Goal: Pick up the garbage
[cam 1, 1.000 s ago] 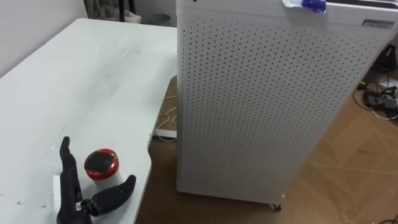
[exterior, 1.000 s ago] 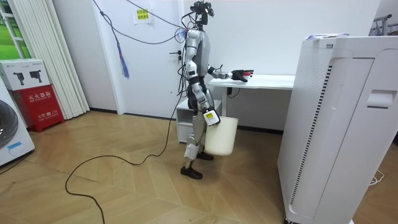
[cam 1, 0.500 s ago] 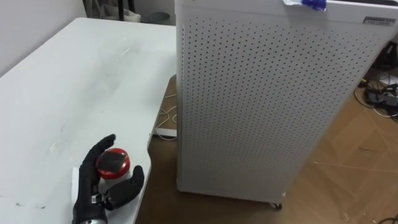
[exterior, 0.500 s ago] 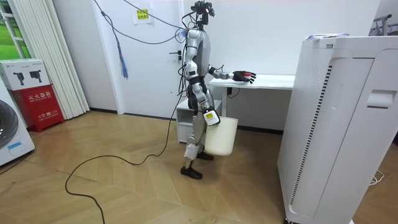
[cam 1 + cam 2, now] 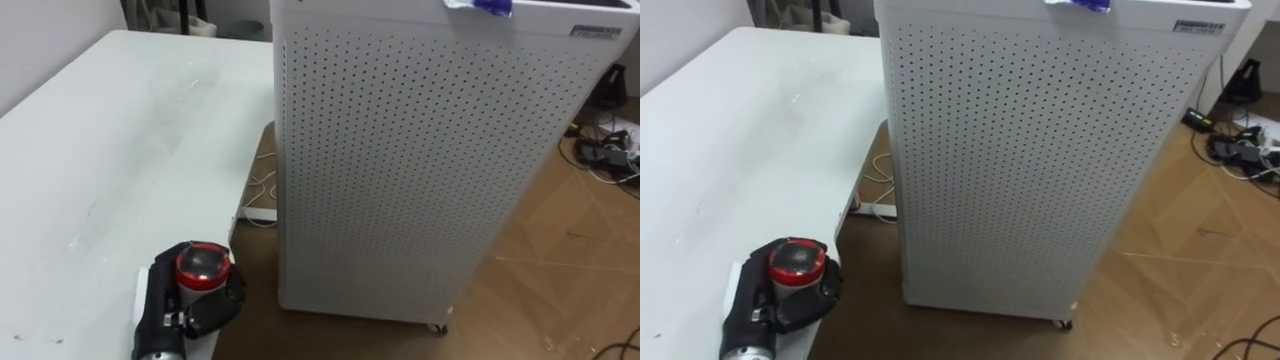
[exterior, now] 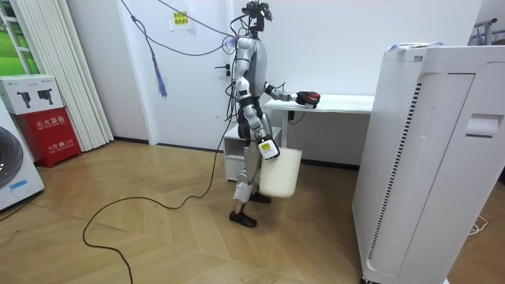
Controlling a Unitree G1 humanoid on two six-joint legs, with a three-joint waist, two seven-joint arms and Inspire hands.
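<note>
Just one red can [image 5: 203, 268], left hand [image 5: 180, 312].

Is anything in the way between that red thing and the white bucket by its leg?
Nothing visible. The left hand grips the red round object at the table edge; the white bucket hangs beside its legs, open air between.

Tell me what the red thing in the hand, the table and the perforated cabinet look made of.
Red round thing, held in the left hand: glossy with a dark top, plastic or painted metal, unclear which. Table: smooth white, faintly scuffed, probably laminate. Perforated cabinet: matte white sheet with regular punched holes, likely painted metal.
</note>
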